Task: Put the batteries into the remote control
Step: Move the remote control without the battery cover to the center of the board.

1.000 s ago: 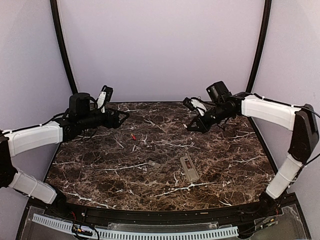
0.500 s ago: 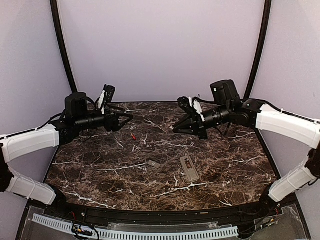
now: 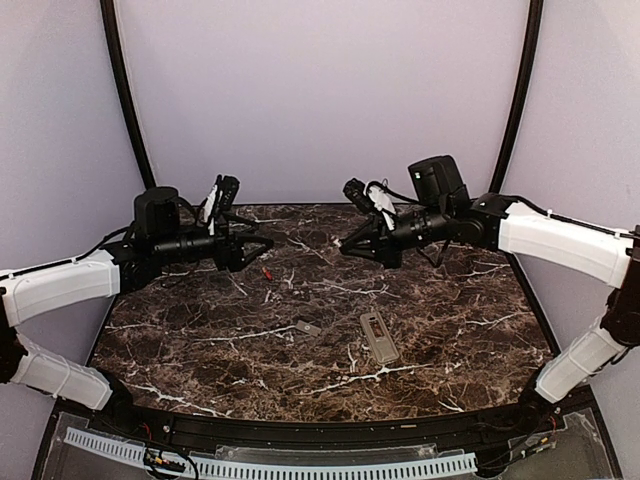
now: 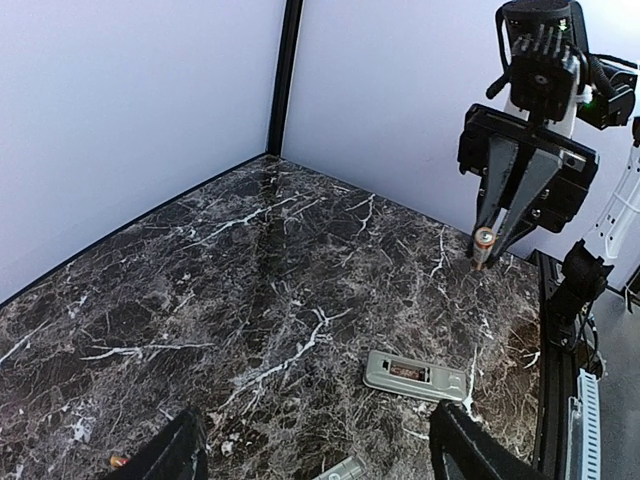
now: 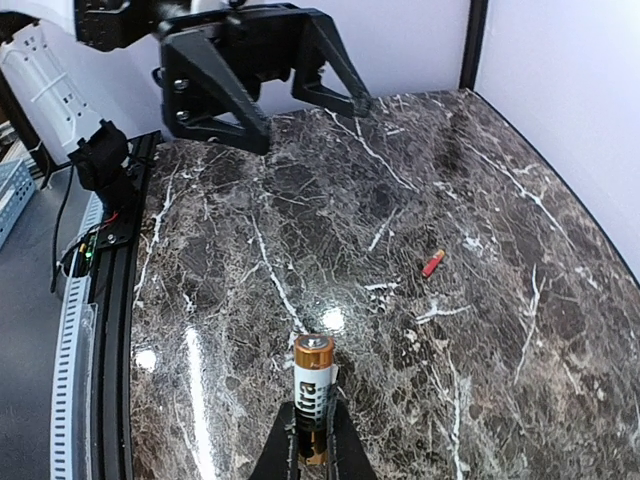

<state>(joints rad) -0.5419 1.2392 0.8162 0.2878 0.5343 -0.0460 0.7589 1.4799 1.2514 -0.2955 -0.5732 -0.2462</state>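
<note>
Two cylindrical batteries point(image 5: 312, 395), veined marble table point(image 5: 400, 180)

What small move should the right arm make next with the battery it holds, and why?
Probably ease the battery toward the left gripper for a handover. The right gripper is shut on one end, the rest sticking out toward the left gripper, which faces it open and empty, both above the table. The remote control lies below, compartment open.

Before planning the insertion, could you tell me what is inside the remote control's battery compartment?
The remote control lies back up, compartment uncovered: a dark recess with reddish marks. Whether a battery sits inside is too small to tell.
</note>
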